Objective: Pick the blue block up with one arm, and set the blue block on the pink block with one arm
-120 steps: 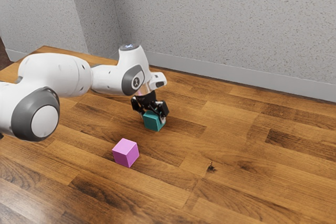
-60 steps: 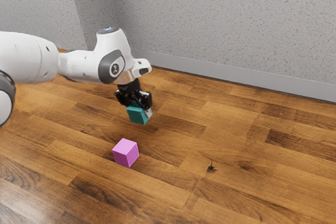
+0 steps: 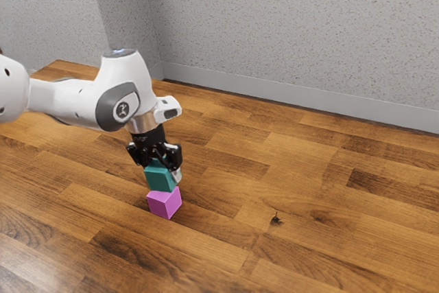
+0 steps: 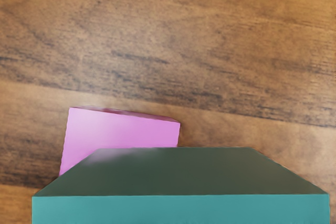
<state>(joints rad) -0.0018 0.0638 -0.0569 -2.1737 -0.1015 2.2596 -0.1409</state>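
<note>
Exterior view showed my claw (image 3: 159,164) clamped on the blue block (image 3: 160,179), held directly above the pink block (image 3: 164,203); whether they touched, I could not tell.

I see grained, faintly glossy wood on the table (image 3: 329,224), a rough speckled wall (image 3: 309,25), and a smooth, matt teal block (image 3: 160,179) and pink block (image 3: 164,202).

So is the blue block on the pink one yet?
The blue block hangs directly over the pink block, clamped in the claw; whether they touch, cannot tell.
</note>
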